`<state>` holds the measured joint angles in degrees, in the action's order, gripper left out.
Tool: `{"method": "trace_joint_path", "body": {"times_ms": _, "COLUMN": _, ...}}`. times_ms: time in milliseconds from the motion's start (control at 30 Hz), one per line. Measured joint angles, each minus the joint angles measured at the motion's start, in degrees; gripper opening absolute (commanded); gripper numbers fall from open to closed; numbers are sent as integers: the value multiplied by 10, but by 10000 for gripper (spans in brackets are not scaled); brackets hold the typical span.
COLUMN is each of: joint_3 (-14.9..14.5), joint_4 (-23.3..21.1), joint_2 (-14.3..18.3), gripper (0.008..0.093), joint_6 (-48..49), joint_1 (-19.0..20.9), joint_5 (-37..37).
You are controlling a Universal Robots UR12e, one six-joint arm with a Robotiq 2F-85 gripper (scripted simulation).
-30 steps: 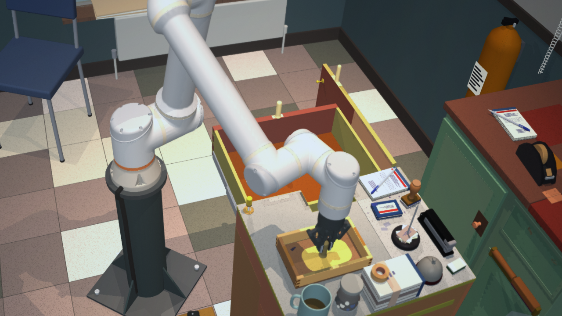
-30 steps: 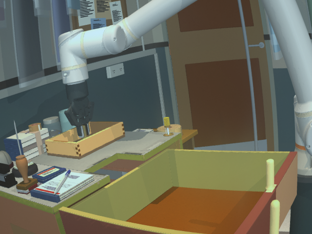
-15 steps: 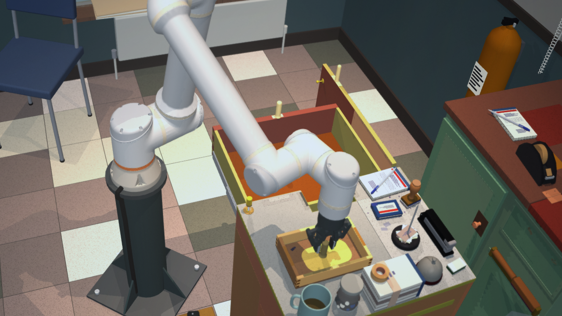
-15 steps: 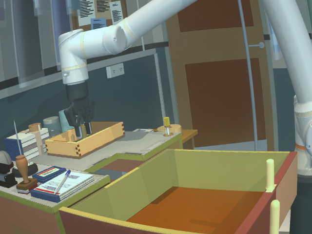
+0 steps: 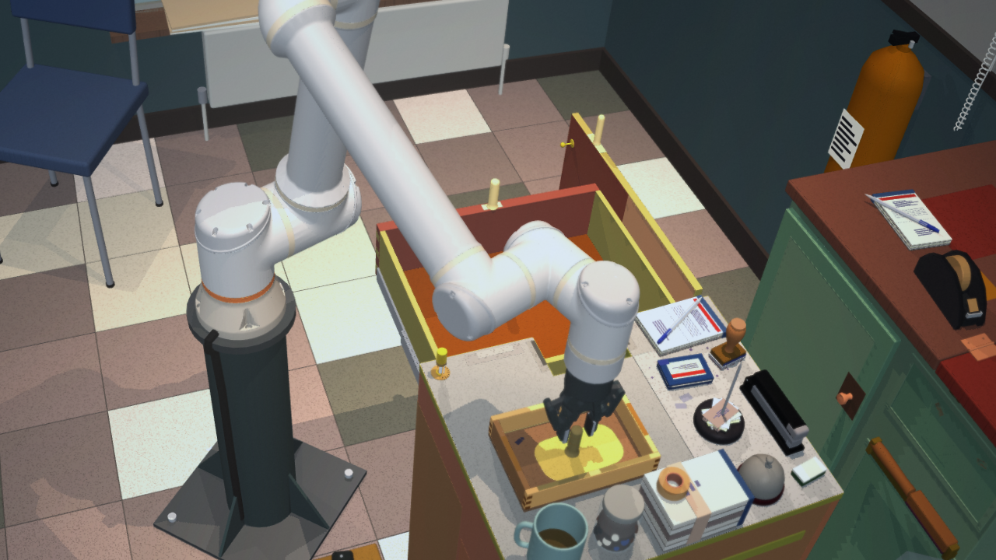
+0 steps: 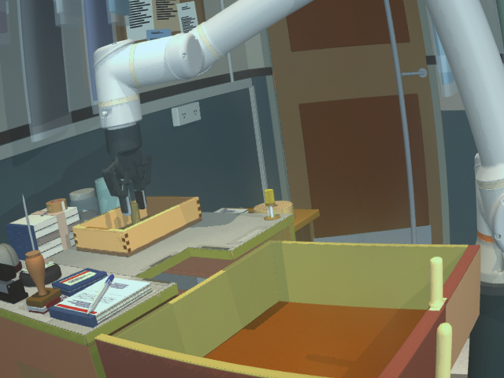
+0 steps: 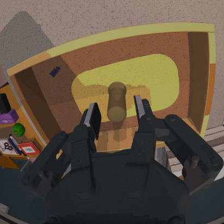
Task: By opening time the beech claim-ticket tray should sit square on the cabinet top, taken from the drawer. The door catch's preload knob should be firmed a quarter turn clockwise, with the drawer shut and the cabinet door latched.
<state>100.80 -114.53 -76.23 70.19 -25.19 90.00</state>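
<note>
The beech tray rests on the cabinet top, with a wooden peg handle standing upright at its centre over a yellow patch. The drawer stands pulled out and empty, and the cabinet door hangs open beyond it. The yellow preload knob sits at the cabinet top's far corner. My gripper hangs straight down over the tray with its fingers either side of the peg, and it is open and holds nothing.
A mug and a jar stand just in front of the tray, beside a stack of books with a tape roll. A notepad, stamp, paper spike, stapler and bell crowd the right side.
</note>
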Motion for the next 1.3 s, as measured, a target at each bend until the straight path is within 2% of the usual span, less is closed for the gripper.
{"method": "trace_joint_path", "body": {"times_ms": 500, "joint_3": -27, "joint_4": 41, "joint_2": -15, "gripper": 480, "joint_6": 0, "joint_1": 0, "joint_5": 0}}
{"method": "trace_joint_path", "body": {"times_ms": 1300, "joint_3": -29, "joint_4": 44, "joint_2": -16, "gripper": 480, "joint_6": 0, "joint_1": 0, "joint_5": 0}}
